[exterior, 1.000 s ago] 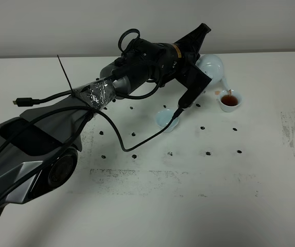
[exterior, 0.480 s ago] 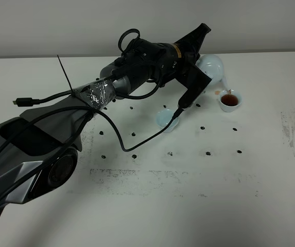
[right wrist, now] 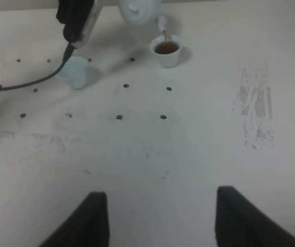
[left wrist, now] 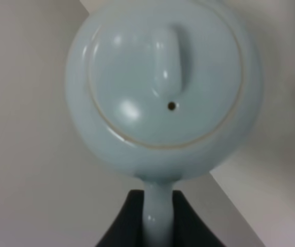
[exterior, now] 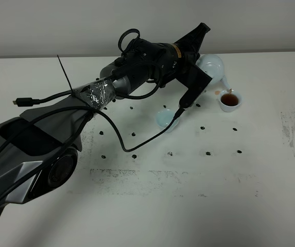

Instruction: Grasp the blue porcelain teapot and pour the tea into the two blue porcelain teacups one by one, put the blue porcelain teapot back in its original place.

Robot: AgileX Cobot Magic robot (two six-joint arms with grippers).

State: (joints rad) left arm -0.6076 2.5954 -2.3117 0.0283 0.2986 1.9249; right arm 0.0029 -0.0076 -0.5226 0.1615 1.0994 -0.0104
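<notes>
The blue porcelain teapot (exterior: 212,66) is tilted at the back of the table, spout down over the right teacup (exterior: 230,101). A thin stream of brown tea runs into that cup, which holds tea. My left gripper (exterior: 201,47) is shut on the teapot's loop handle. In the left wrist view the handle (left wrist: 156,216) sits between the black fingers, with the lid (left wrist: 162,87) facing the camera. The second teacup (exterior: 166,119) stands to the left, partly behind the wrist camera's cable, and looks empty (right wrist: 75,72). My right gripper (right wrist: 160,221) is open and empty near the table's front. The right wrist view also shows the teapot (right wrist: 139,10) and the filled cup (right wrist: 167,50).
A small brown tea spot (exterior: 218,92) lies beside the filled cup. Black dot marks (exterior: 207,153) dot the white table. A loose cable end (exterior: 23,101) sticks out at the left. A scuffed patch (exterior: 294,136) marks the table's right side.
Almost nothing has moved. The teapot stays tilted and tea keeps running into the right cup.
</notes>
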